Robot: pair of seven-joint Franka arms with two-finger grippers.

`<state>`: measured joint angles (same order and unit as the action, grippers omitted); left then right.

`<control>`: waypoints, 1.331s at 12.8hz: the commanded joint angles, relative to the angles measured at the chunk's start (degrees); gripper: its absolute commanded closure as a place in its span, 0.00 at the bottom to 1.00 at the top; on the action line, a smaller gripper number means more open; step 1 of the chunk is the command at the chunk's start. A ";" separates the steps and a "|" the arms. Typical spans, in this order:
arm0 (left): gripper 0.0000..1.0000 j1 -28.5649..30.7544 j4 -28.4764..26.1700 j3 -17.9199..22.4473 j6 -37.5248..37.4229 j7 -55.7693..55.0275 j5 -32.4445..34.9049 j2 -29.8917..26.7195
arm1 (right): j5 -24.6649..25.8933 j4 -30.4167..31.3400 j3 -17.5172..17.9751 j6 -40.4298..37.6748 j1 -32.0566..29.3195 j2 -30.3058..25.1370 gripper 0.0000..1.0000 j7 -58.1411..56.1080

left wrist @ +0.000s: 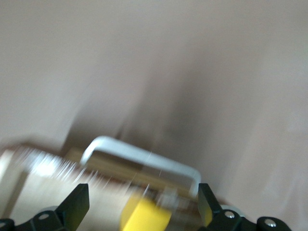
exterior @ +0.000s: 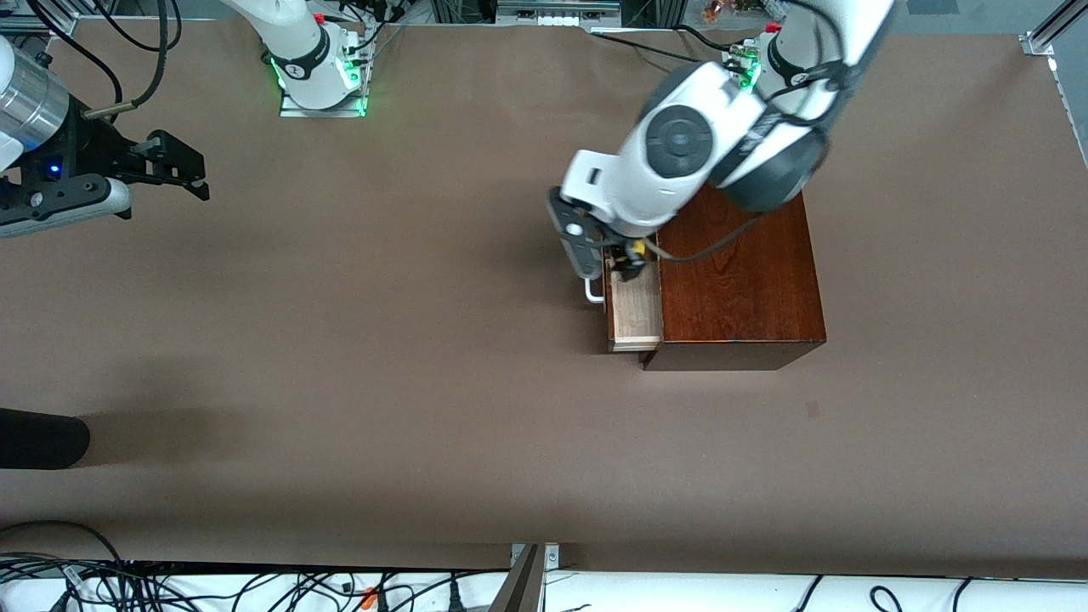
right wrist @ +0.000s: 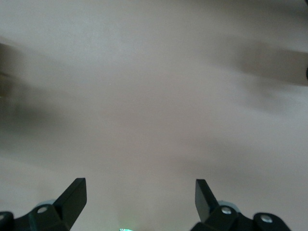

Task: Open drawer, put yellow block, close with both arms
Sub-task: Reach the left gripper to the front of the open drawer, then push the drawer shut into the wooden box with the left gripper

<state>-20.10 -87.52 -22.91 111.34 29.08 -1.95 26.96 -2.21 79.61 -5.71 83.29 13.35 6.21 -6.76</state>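
The dark reddish-brown wooden box (exterior: 739,280) stands toward the left arm's end of the table. Its drawer (exterior: 636,316) is pulled out, showing the pale interior and the white handle (exterior: 594,293). My left gripper (exterior: 631,259) hangs over the open drawer with its fingers wide apart. The yellow block (exterior: 636,248) shows just under it. In the blurred left wrist view the block (left wrist: 147,217) lies between the fingers (left wrist: 79,202) without touching them, in front of the handle (left wrist: 144,156). My right gripper (exterior: 191,174) is open and empty over bare table at the right arm's end, and it waits.
A black rounded object (exterior: 38,438) pokes in at the table's edge at the right arm's end, nearer the camera. Cables (exterior: 255,586) run along the near edge. The right wrist view shows only brown table (right wrist: 154,96).
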 commanded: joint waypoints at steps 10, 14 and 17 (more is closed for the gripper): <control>0.00 -4.42 -0.99 0.41 1.09 15.04 15.57 8.02 | 0.72 1.16 0.35 -0.32 -1.13 -1.46 0.00 -0.44; 0.00 -2.58 -0.90 0.41 -4.28 16.27 15.57 7.49 | 0.37 1.16 -0.45 -0.14 -1.14 -1.47 0.00 -2.99; 0.00 -0.47 -0.55 0.41 -6.31 17.33 15.57 7.31 | 0.37 1.16 -0.45 -0.32 -1.14 -1.55 0.00 -2.29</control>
<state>-22.71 -87.61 -22.44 107.18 43.82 12.40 35.55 -2.21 79.61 -6.57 83.28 12.76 6.21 -8.64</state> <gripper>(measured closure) 0.000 0.000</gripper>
